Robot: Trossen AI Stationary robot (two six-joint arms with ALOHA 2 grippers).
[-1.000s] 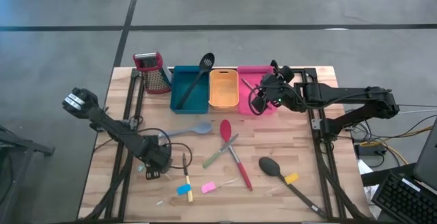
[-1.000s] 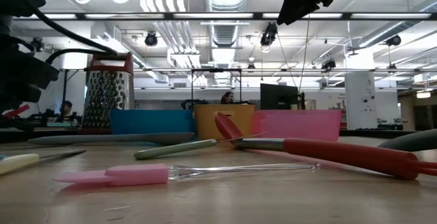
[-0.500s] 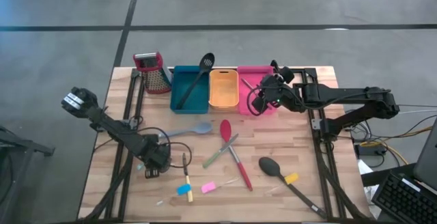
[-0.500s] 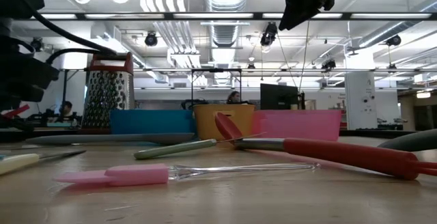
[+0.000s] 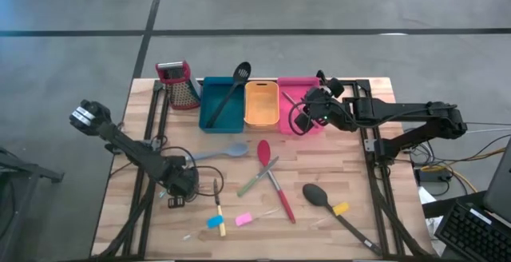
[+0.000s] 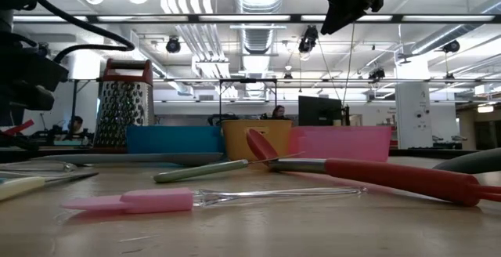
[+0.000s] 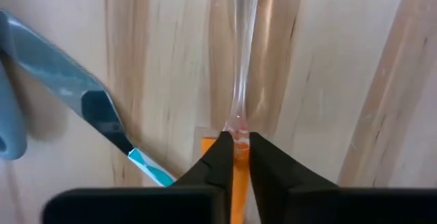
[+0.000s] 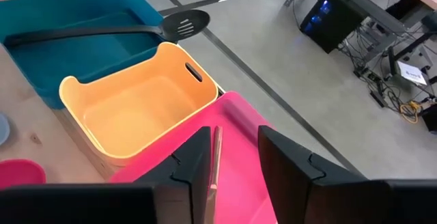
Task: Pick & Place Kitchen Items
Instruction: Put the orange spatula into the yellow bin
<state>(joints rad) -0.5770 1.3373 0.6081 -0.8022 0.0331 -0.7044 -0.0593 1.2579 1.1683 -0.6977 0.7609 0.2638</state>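
**Left claw clamped on an orange-handled piece; right claw released above the pink bin**

The left claw (image 5: 180,188) is low at the front-left of the wooden surface (image 5: 343,162). In the left wrist view its fingers (image 7: 220,157) are clenched on the orange end of a small clear-bladed piece (image 7: 235,149), whose transparent blade extends forward along the wood grain. A grey-blue tool with a teal tip (image 7: 102,111) lies just beside it.

The right claw (image 5: 307,110) is positioned over the pink bin (image 5: 297,82) at the rear right. The right wrist view shows its fingers (image 8: 194,162) spread apart and gripping nothing; a slim tan utensil (image 8: 214,162) lies inside the pink bin between them.

Item locations:
- Black slotted spatula (image 5: 231,90): resting in the teal bin (image 5: 209,118), head projecting over the rear rim.
- Orange bin (image 5: 261,104): between the teal and pink bins.
- Grey-blue spoon (image 5: 223,152): on the surface in front of the teal bin.
- Red spoon (image 5: 273,180): mid-surface, crossed by a green-handled utensil (image 5: 257,177).
- Black spoon (image 5: 331,206): front right, with a yellow piece (image 5: 341,209) just beside its handle.
- Blue piece (image 5: 214,222) and pink piece (image 5: 243,219): near the front edge.
- Box grater (image 5: 179,84): upright at the rear left, beside the teal bin.
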